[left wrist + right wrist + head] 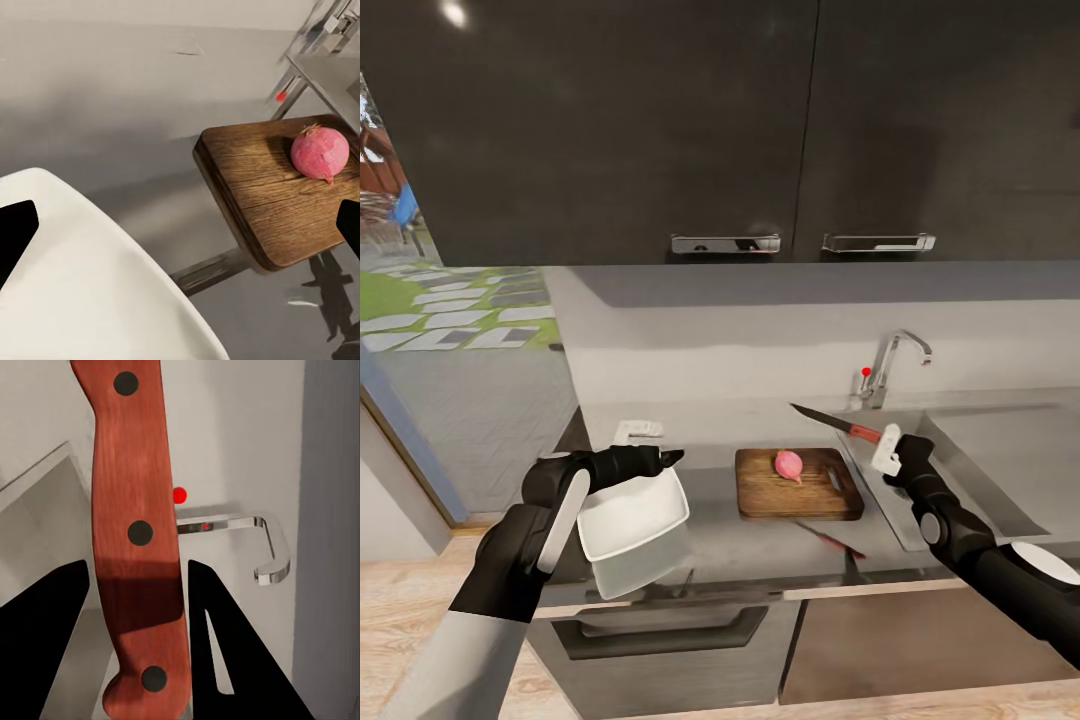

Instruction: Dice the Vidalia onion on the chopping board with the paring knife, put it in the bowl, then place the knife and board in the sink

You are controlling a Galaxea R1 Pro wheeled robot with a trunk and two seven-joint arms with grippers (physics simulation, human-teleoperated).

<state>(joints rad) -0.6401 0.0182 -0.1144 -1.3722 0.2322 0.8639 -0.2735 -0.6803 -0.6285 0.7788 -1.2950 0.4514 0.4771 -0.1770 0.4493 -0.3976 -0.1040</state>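
Right hand point(888, 447) grips the knife point(838, 420) by its red handle, held above the board point(798, 484), blade pointing left. Onion point(788, 462) sits whole on board. Left hand point(660, 460) is open above the bowl point(632, 517), which stands on the bench point(760, 545).

Not much elbow room around the chopping board point(800, 486): the onion point(788, 462) sits on its back half, the left gripper point(660, 460) is open over the white bowl point(632, 515) just beside the board's left edge, and the paring knife point(838, 422) in the right gripper point(886, 450) hangs blade-out over the back right corner. The front strip of countertop point(760, 550) looks open, and so does the sink point(1000, 460) basin to the right. The tap point(895, 362) and its red knob point(866, 372) stand behind the sink's near corner, with the black upper cabinets point(720, 130) overhead.
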